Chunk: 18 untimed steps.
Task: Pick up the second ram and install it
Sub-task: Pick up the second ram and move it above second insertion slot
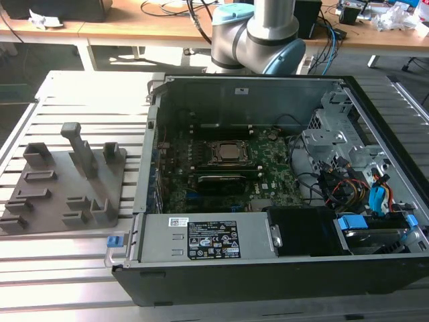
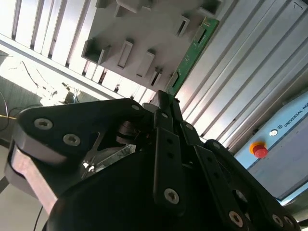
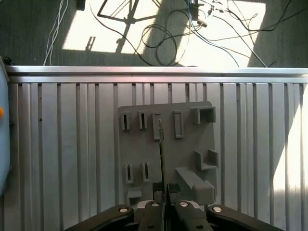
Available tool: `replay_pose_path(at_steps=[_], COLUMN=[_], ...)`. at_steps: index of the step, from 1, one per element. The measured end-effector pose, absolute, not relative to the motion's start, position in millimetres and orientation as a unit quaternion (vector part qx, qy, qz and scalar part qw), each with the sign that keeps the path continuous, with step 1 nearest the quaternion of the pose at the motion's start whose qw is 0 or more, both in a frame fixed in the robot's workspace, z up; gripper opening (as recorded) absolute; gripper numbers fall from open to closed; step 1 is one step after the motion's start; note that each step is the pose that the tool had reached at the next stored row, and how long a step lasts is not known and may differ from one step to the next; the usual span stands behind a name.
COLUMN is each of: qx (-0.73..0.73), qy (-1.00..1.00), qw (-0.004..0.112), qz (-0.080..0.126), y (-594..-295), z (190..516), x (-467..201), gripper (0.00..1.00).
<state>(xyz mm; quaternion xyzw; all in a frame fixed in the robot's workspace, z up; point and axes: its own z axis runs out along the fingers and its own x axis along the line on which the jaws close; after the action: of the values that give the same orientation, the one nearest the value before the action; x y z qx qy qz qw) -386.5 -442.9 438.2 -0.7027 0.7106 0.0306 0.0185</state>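
- The gripper [image 3: 163,191] is clenched on the ram [image 2: 192,53], a green stick held in the air above the slotted grey holder [image 3: 185,149].
- The open case [image 1: 234,97] holds a motherboard [image 1: 275,178] and CPU socket [image 1: 228,153].

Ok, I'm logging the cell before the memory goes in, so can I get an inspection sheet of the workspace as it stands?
Surface: slatted metal table carrying a grey fixture tray and an open computer case.
Job's things: second ram, a green stick, held by one end over the tray; CPU socket sits on the board inside the case.
Clutter: a plastic bag and other odds and ends on the bench behind.
Grippers: gripper closed on the second ram, which is edge-on in the first wrist view.
Cables: coloured wiring inside the case; loose cables on the sunlit floor.
Surroundings: wooden bench behind the table; a red button on a pale unit nearby.
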Motion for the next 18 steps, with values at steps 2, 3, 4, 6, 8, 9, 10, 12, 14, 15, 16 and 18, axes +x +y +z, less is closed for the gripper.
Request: replay_pose_path(at_steps=[2, 3, 4, 6, 8, 9, 10, 12, 14, 15, 16, 18], qx=[-0.703, -0.703, -0.703, -0.703, -0.703, -0.703, -0.703, -0.703, -0.703, -0.703, -0.703, -0.703], qy=[0.711, 0.711, 0.711, 0.711, 0.711, 0.711, 0.711, 0.711, 0.711, 0.711, 0.711, 0.711], qw=[0.019, 0.018, 0.019, 0.018, 0.018, 0.017, 0.017, 0.017, 0.017, 0.017, 0.017, 0.016], qz=[0.031, 0.031, 0.031, 0.031, 0.031, 0.032, 0.032, 0.032, 0.032, 0.032, 0.032, 0.032], y=[-443, -443, -443, -443, -443, -442, -442, -442, -442, -442, -442, -441], z=[433, 430, 427, 419, 416, 414, 414, 413, 413, 413, 413, 413], x=[-385, -384, -384, -378, -369, -359, -350, -334, -317, -306, -299, -283], gripper=[0.14, 0.14, 0.14, 0.14, 0.14, 0.14, 0.14, 0.14, 0.14, 0.14, 0.14, 0.14])
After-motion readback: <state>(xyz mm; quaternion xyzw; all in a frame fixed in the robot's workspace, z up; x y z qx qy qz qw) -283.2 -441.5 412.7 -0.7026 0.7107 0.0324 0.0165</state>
